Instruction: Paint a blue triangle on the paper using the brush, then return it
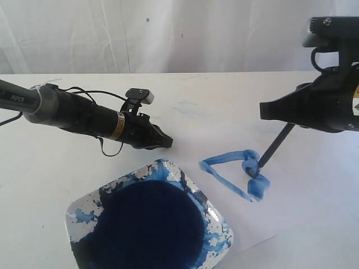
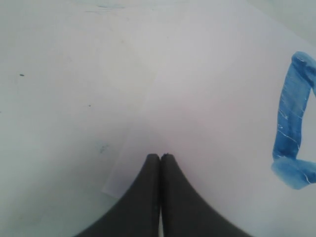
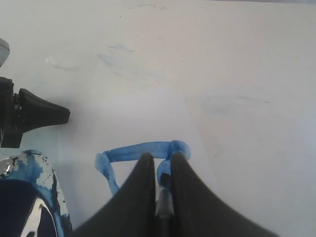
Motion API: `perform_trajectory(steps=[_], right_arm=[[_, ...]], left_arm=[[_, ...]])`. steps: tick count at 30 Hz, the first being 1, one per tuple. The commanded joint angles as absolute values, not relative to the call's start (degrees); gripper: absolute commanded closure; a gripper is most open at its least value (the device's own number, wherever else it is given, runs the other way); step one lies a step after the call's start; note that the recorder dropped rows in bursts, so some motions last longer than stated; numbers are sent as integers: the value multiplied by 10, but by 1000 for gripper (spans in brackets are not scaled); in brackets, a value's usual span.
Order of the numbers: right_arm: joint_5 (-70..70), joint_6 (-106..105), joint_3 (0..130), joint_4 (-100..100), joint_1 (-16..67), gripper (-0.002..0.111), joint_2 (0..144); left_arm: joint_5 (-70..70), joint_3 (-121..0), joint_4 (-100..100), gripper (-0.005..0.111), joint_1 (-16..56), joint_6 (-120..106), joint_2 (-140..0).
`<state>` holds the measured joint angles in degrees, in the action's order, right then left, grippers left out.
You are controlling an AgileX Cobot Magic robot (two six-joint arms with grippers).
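Nearest the lens, one white square dish [image 1: 217, 217], splashed with blue and filled with dark blue paint, sits on the white table [image 1: 45, 174]. Two black robot arms reach in from either side. On the left, the left gripper [image 1: 168, 142] hangs beyond the dish by the paper's edge, its two fingers pressed together with nothing between them. One sheet of white paper [image 1: 283, 204] lies flat to the right of the dish, one edge running under the dish's rim. On it is one blue triangle [image 1: 227, 157], a rough brushed outline with the paint thickest and most smeared at its right corner. One brush [image 1: 277, 144], thin and dark-handled, slants down to that corner, its tip resting in the wet paint. At the far right, the right gripper [image 1: 266, 110] pinches the brush's upper handle between its two fingers, above the paper.
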<state>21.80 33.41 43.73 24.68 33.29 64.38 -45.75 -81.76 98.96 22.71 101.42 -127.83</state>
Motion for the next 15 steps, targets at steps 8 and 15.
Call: perform_trajectory(steps=[8,15], right_arm=[[261,311,439,200,349,108,625],[292,297,439,181,349,108,593]], left_arm=[[-449,-821,999,107,231,1016,-1276],[-449,-821,999,107,231,1016,-1276]])
